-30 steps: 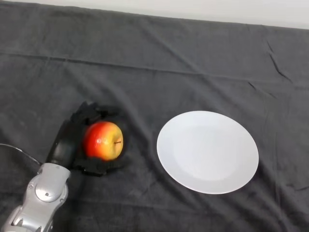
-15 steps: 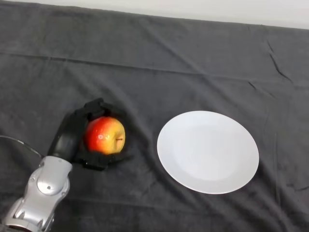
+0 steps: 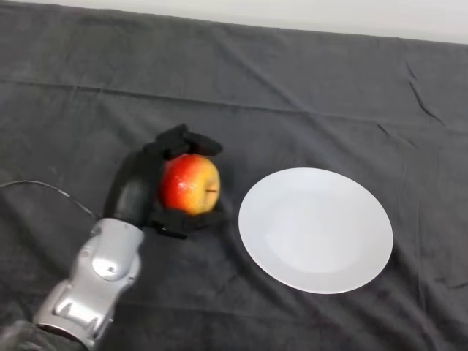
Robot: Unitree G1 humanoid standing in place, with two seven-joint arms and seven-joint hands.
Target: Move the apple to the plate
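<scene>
A red and yellow apple (image 3: 189,183) is held in my black left hand (image 3: 136,194), with the fingers curled over its top and the thumb under its lower side. The apple is just left of the white plate (image 3: 315,229), with a narrow gap to the plate's left rim. The plate lies flat on the dark cloth and holds nothing. My silver-grey forearm (image 3: 99,281) comes in from the lower left.
The dark cloth (image 3: 292,88) covers the whole table, with creases at the back and right. The table's far edge runs along the top of the view against a pale wall.
My hand has carried the apple to the right and a little up in the view, closer to the plate's left rim. The plate has not moved.
</scene>
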